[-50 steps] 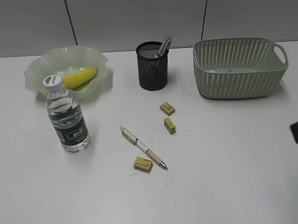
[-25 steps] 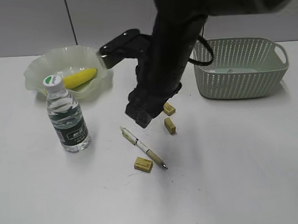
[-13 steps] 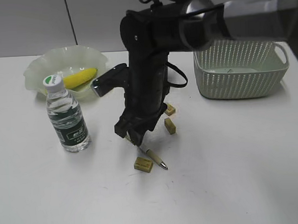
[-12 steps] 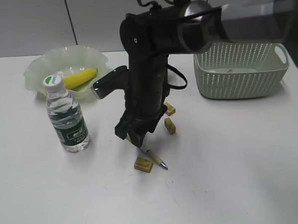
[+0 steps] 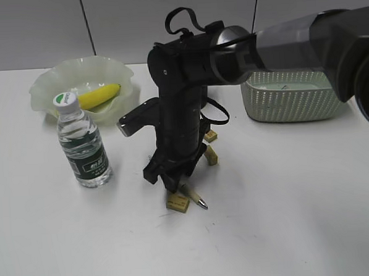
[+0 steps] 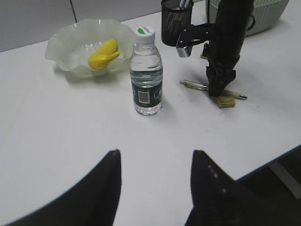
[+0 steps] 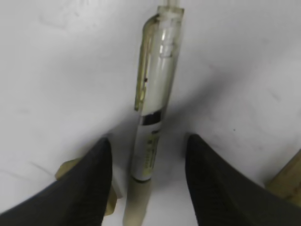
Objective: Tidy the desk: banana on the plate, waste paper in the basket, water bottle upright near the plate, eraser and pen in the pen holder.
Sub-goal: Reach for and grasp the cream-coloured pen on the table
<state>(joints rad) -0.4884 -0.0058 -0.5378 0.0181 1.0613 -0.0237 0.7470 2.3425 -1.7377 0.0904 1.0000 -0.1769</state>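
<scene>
On desk (image 5: 288,219), mid-front: my right gripper (image 7: 148,181) down over pen (image 7: 153,117), fingers apart either side, not clamped. Pen: clear barrel, white-beige grip, lying flat. Eraser (image 5: 177,203) just beside it. My left gripper (image 6: 155,188) open, empty.

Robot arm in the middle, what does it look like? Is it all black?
Mostly. The right arm is matt black and chunky, with a grey tube section, a shiny silver ring and looping black cables. A grey-tipped camera bar juts from its side. Both grippers' fingers are dark, smooth and tapered.
</scene>
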